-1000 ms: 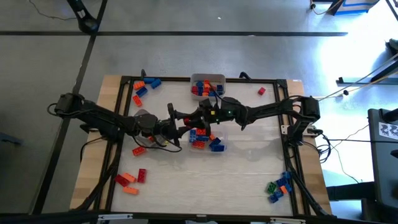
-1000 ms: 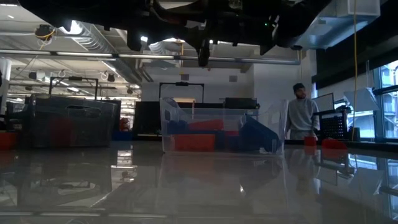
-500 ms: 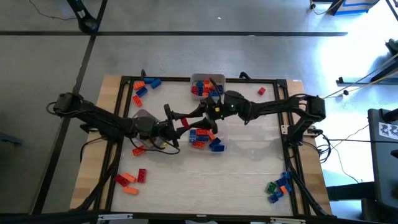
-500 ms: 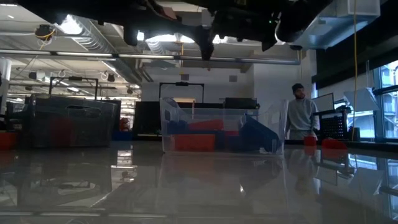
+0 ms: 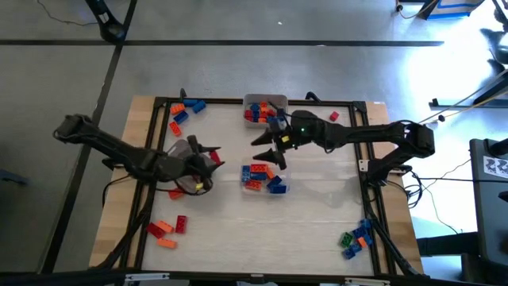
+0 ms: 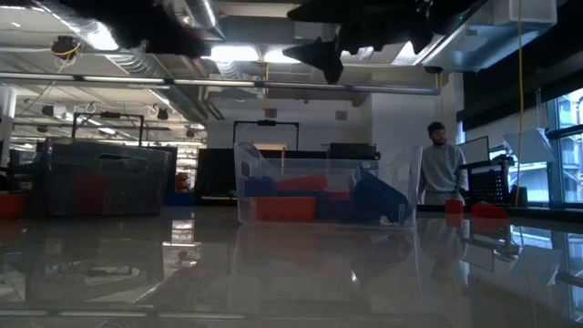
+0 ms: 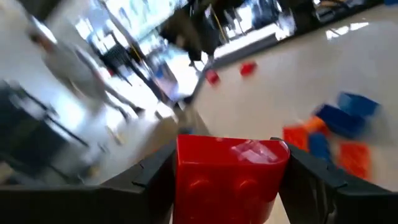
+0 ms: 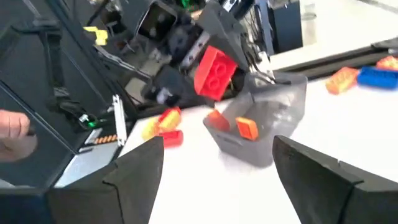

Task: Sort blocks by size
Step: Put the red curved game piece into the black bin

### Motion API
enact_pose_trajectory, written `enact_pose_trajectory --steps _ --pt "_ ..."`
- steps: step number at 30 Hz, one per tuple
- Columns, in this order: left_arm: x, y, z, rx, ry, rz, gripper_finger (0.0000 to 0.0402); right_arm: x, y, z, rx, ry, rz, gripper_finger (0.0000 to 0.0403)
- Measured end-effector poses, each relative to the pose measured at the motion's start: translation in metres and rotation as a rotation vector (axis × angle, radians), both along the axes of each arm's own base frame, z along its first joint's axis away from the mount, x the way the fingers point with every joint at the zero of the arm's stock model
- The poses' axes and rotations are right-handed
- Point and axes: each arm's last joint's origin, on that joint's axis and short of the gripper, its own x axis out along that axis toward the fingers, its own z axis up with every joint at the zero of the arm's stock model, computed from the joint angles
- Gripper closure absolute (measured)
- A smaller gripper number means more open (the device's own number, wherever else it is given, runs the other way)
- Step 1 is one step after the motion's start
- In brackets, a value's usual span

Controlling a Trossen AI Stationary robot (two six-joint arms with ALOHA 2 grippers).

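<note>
Aloft, red block (image 7: 231,169) in left gripper (image 7: 230,177) (right gripper (image 5: 270,148) open)

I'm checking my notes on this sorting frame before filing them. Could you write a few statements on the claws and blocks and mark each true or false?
1. The left claw is shut on a red block. True.
2. The right claw holds a blue block. False: its fingers are open and nothing is between them.
3. A clear bin at mid-table holds red, orange and blue blocks. True.
4. The left claw is over the bin at the table's far edge. False: it is left of the middle bin, by a small clear tray.
5. A lone red block lies near the far right corner. True.
</note>
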Motion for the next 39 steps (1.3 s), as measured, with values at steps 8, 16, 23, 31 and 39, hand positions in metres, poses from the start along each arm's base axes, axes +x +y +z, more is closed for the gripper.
enact_pose_trajectory --steps 8,16,23,31,39 --pt "-0.047 0.013 -0.013 -0.396 0.129 0.153 0.0188 -0.003 -0.001 -0.011 0.005 0.12 -0.055 0.0104" --pt "-0.069 0.022 -0.033 -0.738 0.374 0.339 0.0188 -0.003 -0.002 -0.011 -0.013 0.118 -0.086 0.0104" --pt "-0.071 0.029 -0.034 -0.763 0.373 0.403 0.0176 -0.003 -0.002 -0.011 -0.014 0.118 -0.085 0.0104" --pt "-0.07 0.037 -0.034 -0.817 0.4 0.422 0.0132 -0.003 -0.002 -0.012 -0.026 0.122 -0.081 0.0104" --pt "-0.067 0.039 -0.03 -0.833 0.367 0.365 0.0134 -0.007 -0.002 -0.011 -0.029 0.155 -0.098 0.0104"
